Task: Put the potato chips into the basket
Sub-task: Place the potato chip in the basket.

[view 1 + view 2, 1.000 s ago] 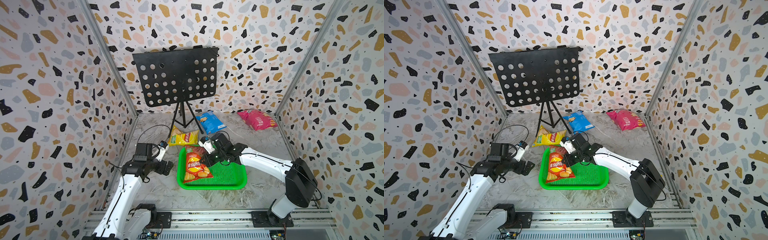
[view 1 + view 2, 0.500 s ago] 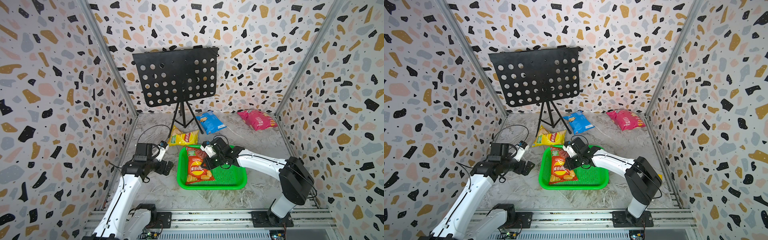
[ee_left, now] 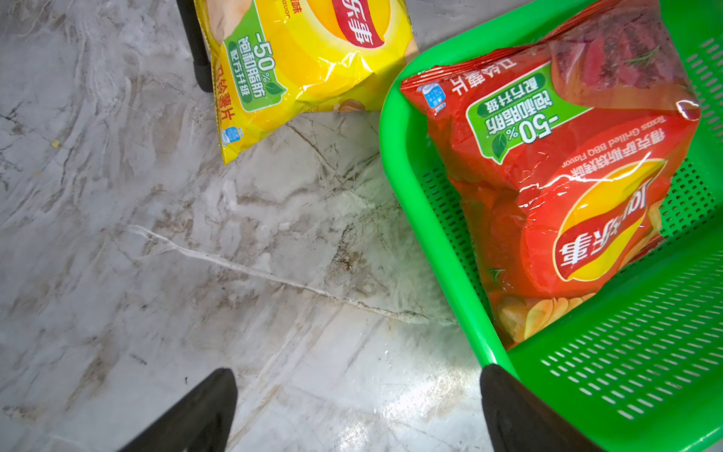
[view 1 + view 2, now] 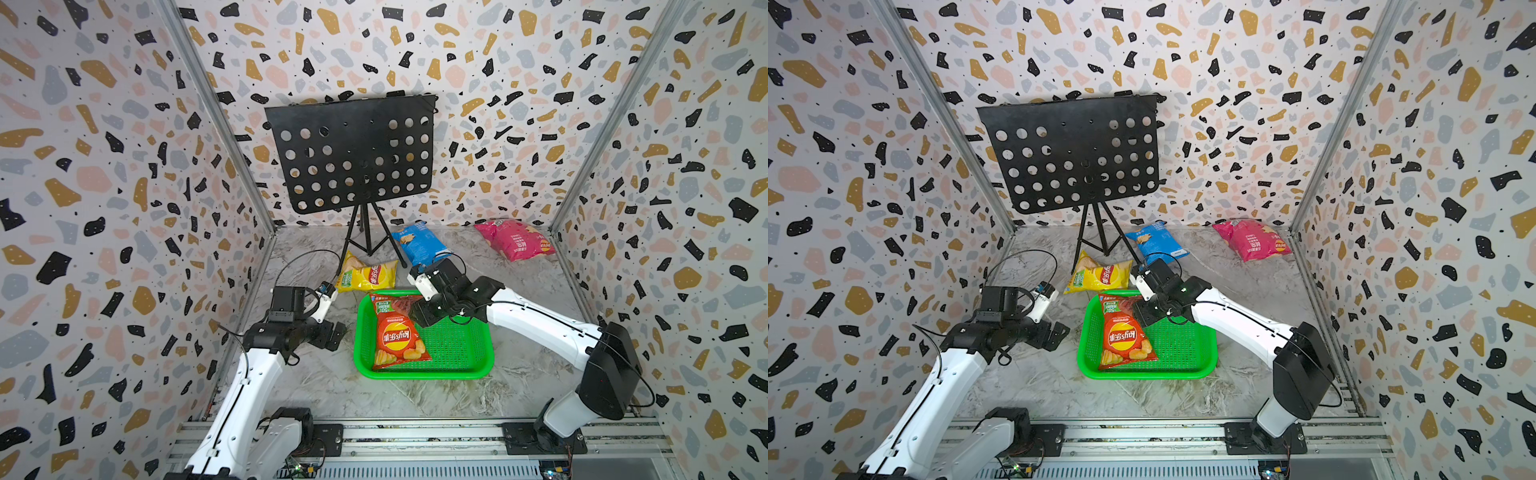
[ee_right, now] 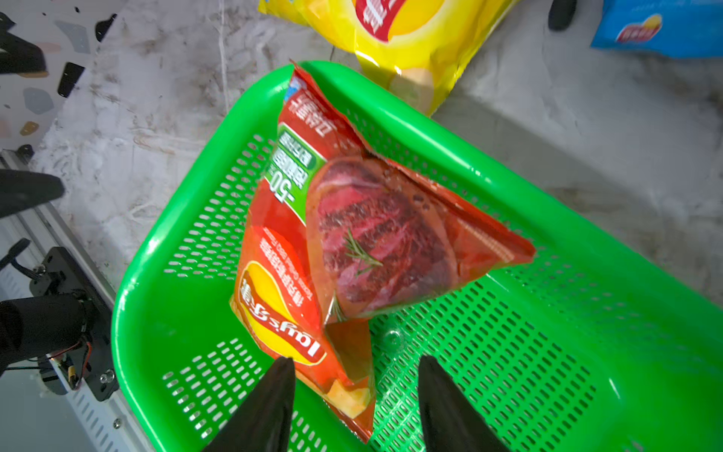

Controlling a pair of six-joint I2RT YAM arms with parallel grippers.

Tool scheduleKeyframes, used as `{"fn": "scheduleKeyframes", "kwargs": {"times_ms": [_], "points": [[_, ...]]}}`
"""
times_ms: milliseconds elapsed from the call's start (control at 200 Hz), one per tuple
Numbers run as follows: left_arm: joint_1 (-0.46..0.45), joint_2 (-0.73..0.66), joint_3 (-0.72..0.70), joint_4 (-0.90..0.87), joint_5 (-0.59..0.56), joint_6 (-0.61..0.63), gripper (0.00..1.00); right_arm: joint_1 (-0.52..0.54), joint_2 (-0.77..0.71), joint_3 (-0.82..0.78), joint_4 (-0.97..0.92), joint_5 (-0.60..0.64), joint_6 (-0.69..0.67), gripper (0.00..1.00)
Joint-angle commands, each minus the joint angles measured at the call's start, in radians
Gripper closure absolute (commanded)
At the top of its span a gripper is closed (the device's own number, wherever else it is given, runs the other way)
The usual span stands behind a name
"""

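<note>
An orange-red bag of potato chips (image 4: 397,332) (image 4: 1123,332) lies along the left half of the green basket (image 4: 424,375), its far end propped on the far wall. My right gripper (image 4: 420,313) (image 5: 357,359) hovers over that far end, open. Nothing is between its fingers. Above the table left of the basket, my left gripper (image 4: 332,336) (image 3: 358,370) is open and empty. The yellow bag (image 4: 365,276) lies just beyond the basket, the blue bag (image 4: 419,245) farther back, the pink bag (image 4: 515,243) at the back right.
A black perforated music stand (image 4: 353,153) rises at the back, and its tripod legs (image 4: 365,232) straddle the floor between the yellow and blue bags. Terrazzo-patterned walls close in three sides. The right half of the basket floor (image 4: 1183,345) is bare mesh.
My right gripper has opened over the orange-red bag in the basket, letting it go; the bag now lies flat. The left arm has not moved.
</note>
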Motion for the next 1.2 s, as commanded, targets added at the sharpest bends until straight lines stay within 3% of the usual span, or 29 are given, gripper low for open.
{"fn": "scheduleKeyframes", "kwargs": {"times_ms": [0,215,536,911,1001,1197], "points": [[0.004,-0.010,-0.010,0.009,0.012,0.019,0.00,0.005,0.044,0.076,-0.050,0.001,-0.011,0.44],[0.005,-0.009,-0.009,0.009,0.010,0.019,0.00,0.005,0.184,0.130,-0.031,-0.004,0.012,0.44],[0.004,-0.011,-0.010,0.009,0.009,0.018,0.00,0.005,0.292,0.083,-0.004,0.028,0.097,0.44],[0.005,-0.011,-0.008,0.010,0.012,0.019,0.00,0.005,0.172,0.138,-0.088,0.061,0.089,0.42],[0.005,-0.010,-0.010,0.009,0.012,0.020,0.00,0.005,0.143,0.157,-0.100,0.052,0.101,0.36],[0.005,-0.011,-0.011,0.009,0.014,0.021,0.00,0.011,0.192,0.202,-0.103,0.033,0.143,0.35]]}}
